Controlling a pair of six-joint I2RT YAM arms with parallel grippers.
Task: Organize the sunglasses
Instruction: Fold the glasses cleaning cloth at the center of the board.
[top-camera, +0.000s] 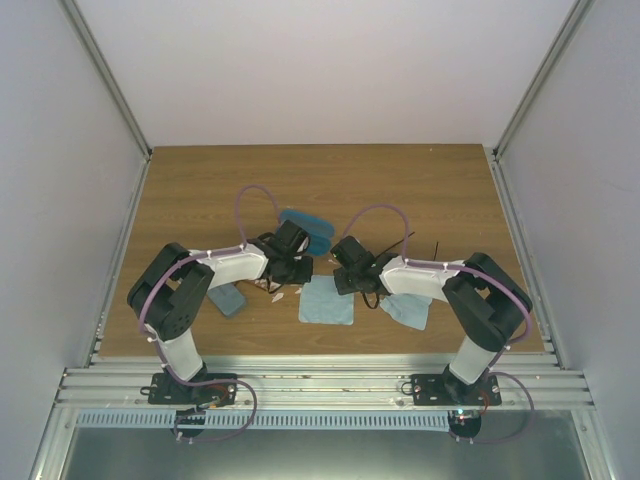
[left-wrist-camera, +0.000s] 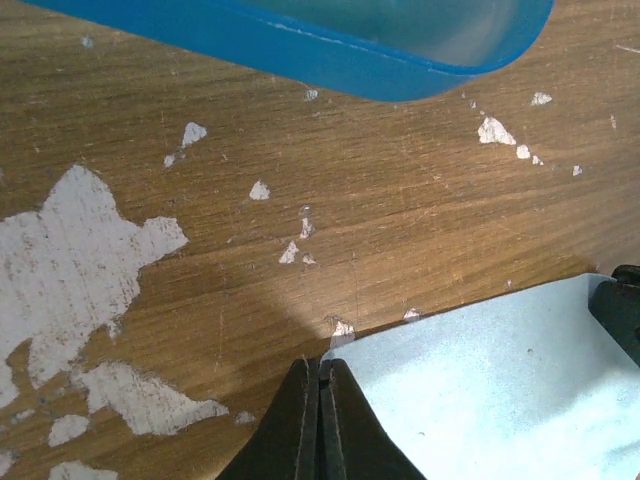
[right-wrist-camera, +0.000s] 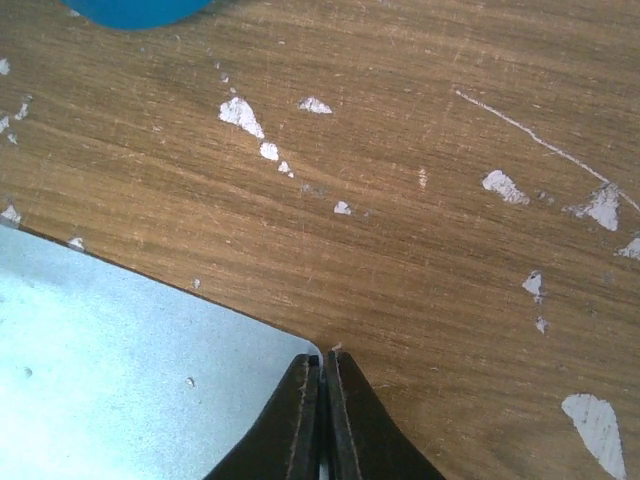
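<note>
A light blue cloth (top-camera: 326, 300) lies flat on the wooden table between the two arms. My left gripper (left-wrist-camera: 320, 362) is shut on its far left corner; the cloth (left-wrist-camera: 500, 390) spreads out to the right of the fingers. My right gripper (right-wrist-camera: 322, 355) is shut on the far right corner, with the cloth (right-wrist-camera: 120, 380) spreading left. From above, the left gripper (top-camera: 300, 270) and right gripper (top-camera: 346, 280) face each other over the cloth's far edge. The reddish-brown sunglasses (top-camera: 272, 289) peek out beside the left gripper. Thin black parts (top-camera: 373, 298) under the right wrist may be the black sunglasses.
A bright blue oval case (top-camera: 306, 225) lies just beyond the grippers; its edge (left-wrist-camera: 330, 50) shows in the left wrist view. A grey-blue rectangular case (top-camera: 228, 299) sits left of the cloth. A second pale cloth (top-camera: 408, 310) lies under the right arm. White walls enclose the table.
</note>
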